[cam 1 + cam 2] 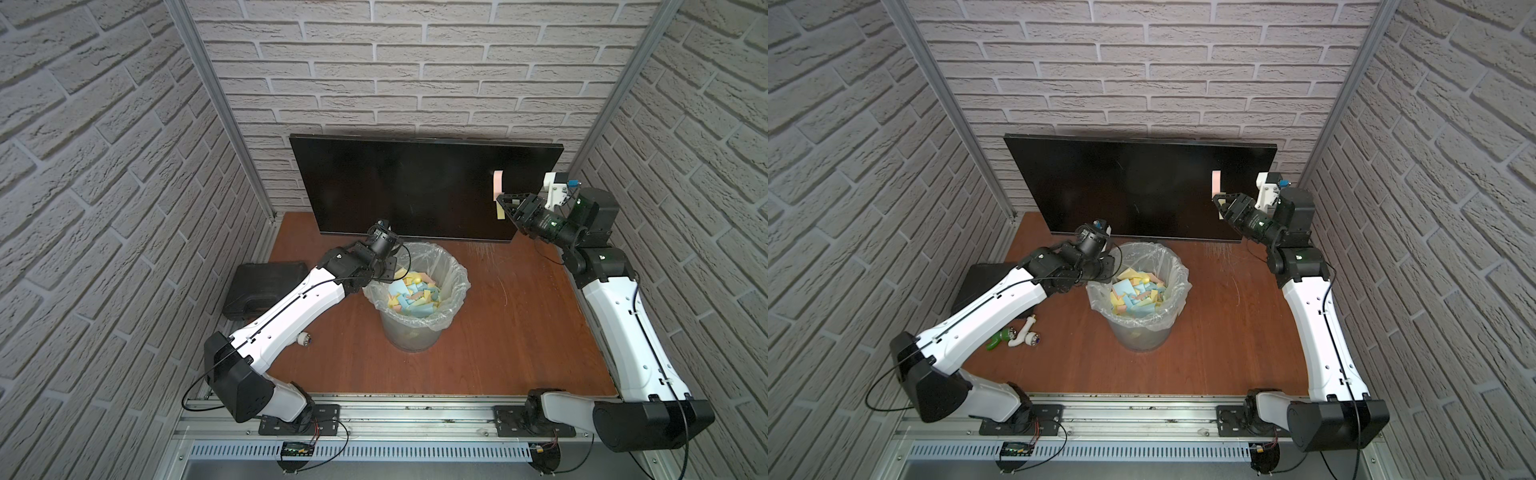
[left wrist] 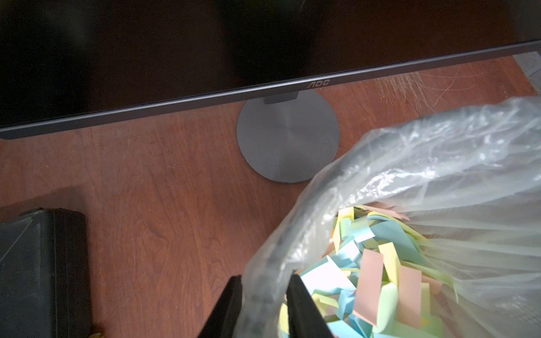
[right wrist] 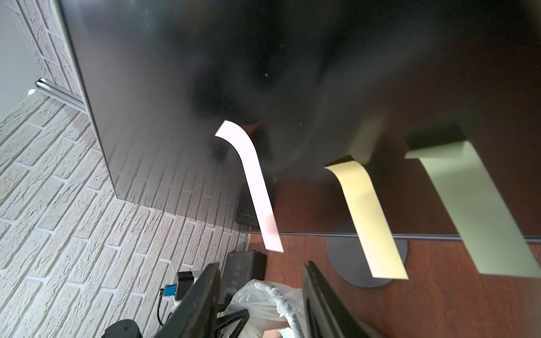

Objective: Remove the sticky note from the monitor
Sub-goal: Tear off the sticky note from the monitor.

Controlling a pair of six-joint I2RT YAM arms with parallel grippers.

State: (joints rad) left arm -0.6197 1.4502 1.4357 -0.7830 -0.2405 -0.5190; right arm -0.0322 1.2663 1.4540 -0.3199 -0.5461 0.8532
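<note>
The monitor (image 1: 395, 187) stands at the back of the table, its screen dark. Near its right edge a pink sticky note (image 1: 498, 182) hangs above a yellow one (image 1: 501, 212). The right wrist view shows the pink note (image 3: 254, 187), the yellow note (image 3: 366, 216) and a pale green note (image 3: 474, 210), all curling off the glass. My right gripper (image 1: 501, 200) is open at the notes, and the pink note's free end hangs just ahead of its empty jaws (image 3: 260, 264). My left gripper (image 2: 265, 279) is shut on the lined rim of the bin (image 1: 457, 286).
The clear bin, lined with a plastic bag, holds several coloured notes and stands mid-table in front of the monitor's round foot (image 2: 288, 140). A black plastic case (image 1: 262, 291) lies at the left. Small toy parts (image 1: 1017, 332) lie under the left arm. Brick walls enclose three sides.
</note>
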